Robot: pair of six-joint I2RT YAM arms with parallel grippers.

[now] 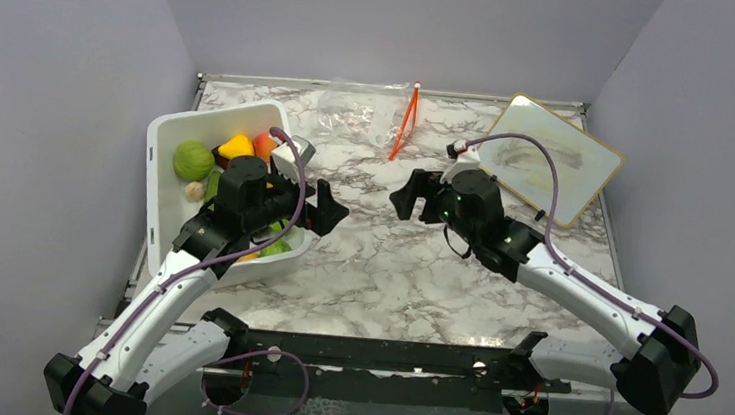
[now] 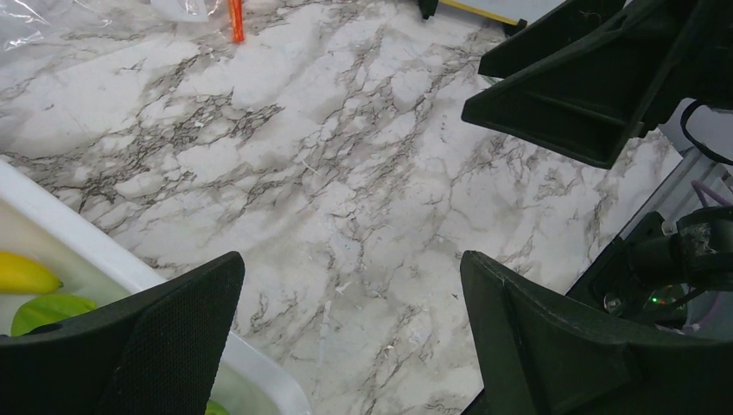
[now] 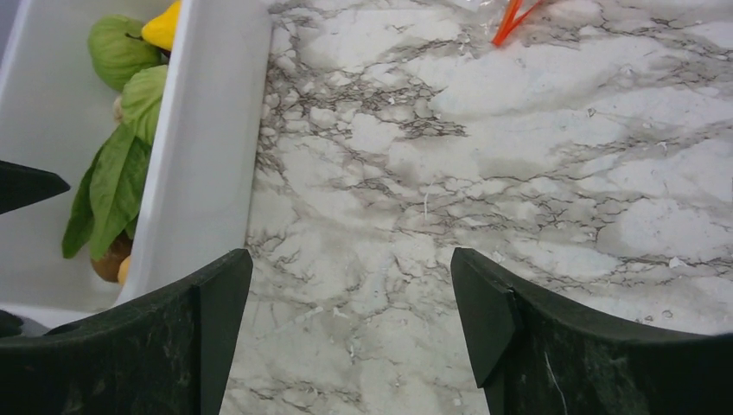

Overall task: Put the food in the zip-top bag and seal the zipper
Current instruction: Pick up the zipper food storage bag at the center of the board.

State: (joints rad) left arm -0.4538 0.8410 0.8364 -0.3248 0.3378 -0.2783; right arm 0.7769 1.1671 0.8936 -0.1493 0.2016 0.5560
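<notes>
The food lies in a white tub (image 1: 157,211) at the left: a green round piece (image 1: 193,160), a yellow one (image 1: 236,146), an orange one (image 1: 264,145) and a small beige one (image 1: 194,190). Leafy greens (image 3: 108,186) show in the right wrist view. The clear zip-top bag (image 1: 357,111) lies flat at the back, its red-orange zipper (image 1: 406,123) on its right edge. My left gripper (image 1: 335,210) hovers open just right of the tub, with bare marble between its jaws (image 2: 353,259). Facing it, my right gripper (image 1: 403,193) is open and empty (image 3: 350,255).
A white board with a wooden frame (image 1: 548,158) lies tilted at the back right. Grey walls close in the table on three sides. The two grippers point at each other a short gap apart over the middle marble.
</notes>
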